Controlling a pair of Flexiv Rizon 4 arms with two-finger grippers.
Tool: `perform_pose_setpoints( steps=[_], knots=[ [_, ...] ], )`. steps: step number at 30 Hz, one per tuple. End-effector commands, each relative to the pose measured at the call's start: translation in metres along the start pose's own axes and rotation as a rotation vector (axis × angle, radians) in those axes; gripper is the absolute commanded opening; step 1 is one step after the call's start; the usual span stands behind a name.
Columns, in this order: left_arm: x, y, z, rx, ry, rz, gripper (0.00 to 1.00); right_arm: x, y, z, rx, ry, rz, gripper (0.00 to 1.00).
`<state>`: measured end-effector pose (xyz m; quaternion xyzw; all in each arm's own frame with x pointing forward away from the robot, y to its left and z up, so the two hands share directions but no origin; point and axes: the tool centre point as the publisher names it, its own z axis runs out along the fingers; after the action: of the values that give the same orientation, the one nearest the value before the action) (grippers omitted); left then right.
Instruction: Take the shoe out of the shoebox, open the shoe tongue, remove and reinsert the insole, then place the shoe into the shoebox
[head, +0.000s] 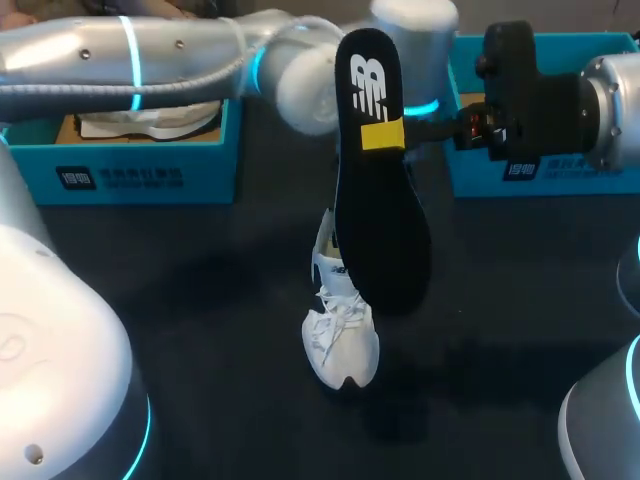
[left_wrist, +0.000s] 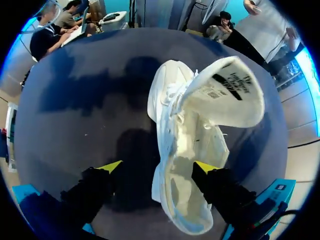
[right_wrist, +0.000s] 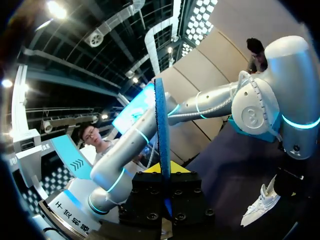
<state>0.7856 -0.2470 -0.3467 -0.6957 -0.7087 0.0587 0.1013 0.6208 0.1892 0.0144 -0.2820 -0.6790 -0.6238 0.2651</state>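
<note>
Head view: the right gripper (head: 385, 135) pinches the black insole (head: 375, 220) upright above mid-counter (head: 200, 300). The white shoe (head: 342, 345) stands below at the insole's six o'clock. Teal shoeboxes sit at ten (head: 130, 175) and two o'clock (head: 560, 170). Left wrist view: the left gripper (left_wrist: 159, 167) is spread wide over the shoe's heel end. The shoe runs ahead to its twelve o'clock, tongue (left_wrist: 225, 97) folded open. Right wrist view: the insole, seen edge-on, is clamped between the yellow tips, with the shoe on the counter at the gripper's four o'clock.
</note>
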Motion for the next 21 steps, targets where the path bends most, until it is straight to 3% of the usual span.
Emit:
perform_pose_setpoints(
  steps=[1, 10, 21],
  knots=[
    [0.023, 0.0, -0.03, 0.002, -0.164, 0.005, 1.0, 0.0, 0.0, 0.003, -0.001, -0.003, 0.002, 0.0],
    [0.022, 0.005, -0.068, -0.016, -0.435, 0.011, 1.0, 0.0, 0.0, 0.003, -0.001, -0.003, 0.002, 0.0],
    [0.02, 0.003, -0.116, -0.102, -0.624, 0.029, 1.0, -0.014, 0.018, -0.033, -0.163, -0.073, 0.16, 0.0]
  ],
)
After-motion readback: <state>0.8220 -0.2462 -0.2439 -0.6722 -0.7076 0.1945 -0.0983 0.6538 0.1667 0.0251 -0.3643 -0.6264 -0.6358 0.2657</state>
